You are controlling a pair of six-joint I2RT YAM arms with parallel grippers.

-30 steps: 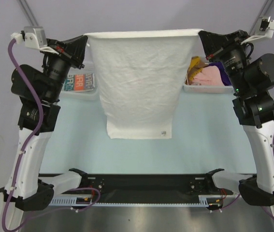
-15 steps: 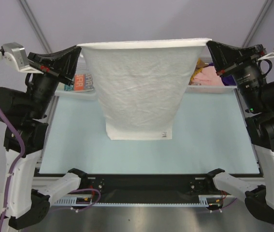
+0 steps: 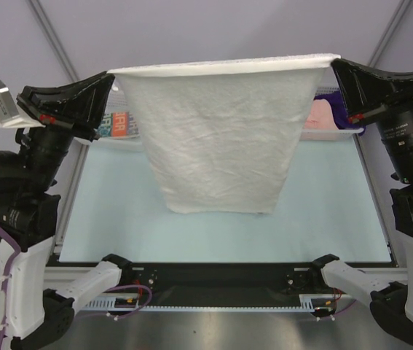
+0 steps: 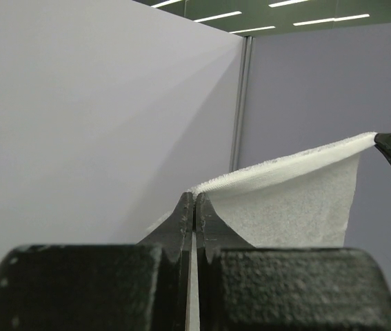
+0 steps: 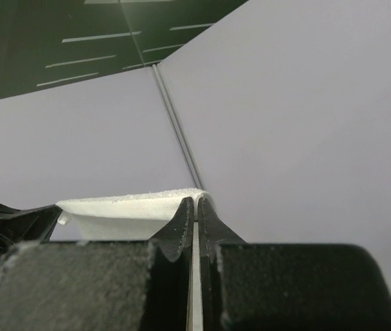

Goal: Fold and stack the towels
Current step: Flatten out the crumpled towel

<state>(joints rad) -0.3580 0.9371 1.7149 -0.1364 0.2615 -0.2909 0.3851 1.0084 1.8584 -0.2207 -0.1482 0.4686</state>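
Note:
A plain white towel [image 3: 221,146] hangs stretched in the air between both arms, its lower edge just above the pale blue table top. My left gripper [image 3: 110,75] is shut on its upper left corner, and my right gripper [image 3: 333,63] is shut on its upper right corner. In the left wrist view the left gripper [image 4: 195,196] pinches the towel's hem [image 4: 285,165]. The right gripper [image 5: 196,201] in its own view nips the white towel edge [image 5: 126,204]. A pink towel [image 3: 324,115] and a bit of purple cloth peek out behind the right side.
A white basket [image 3: 119,131] with orange-teal print cloth sits at the back left. Another white basket [image 3: 337,133] stands at the back right, holding the pink towel. The pale blue table top [image 3: 323,219] lies under the hanging towel. Grey partition walls surround the area.
Both arms have risen and spread, lifting the white towel higher and pulling its top edge tauter; its bottom edge has come up off the table.

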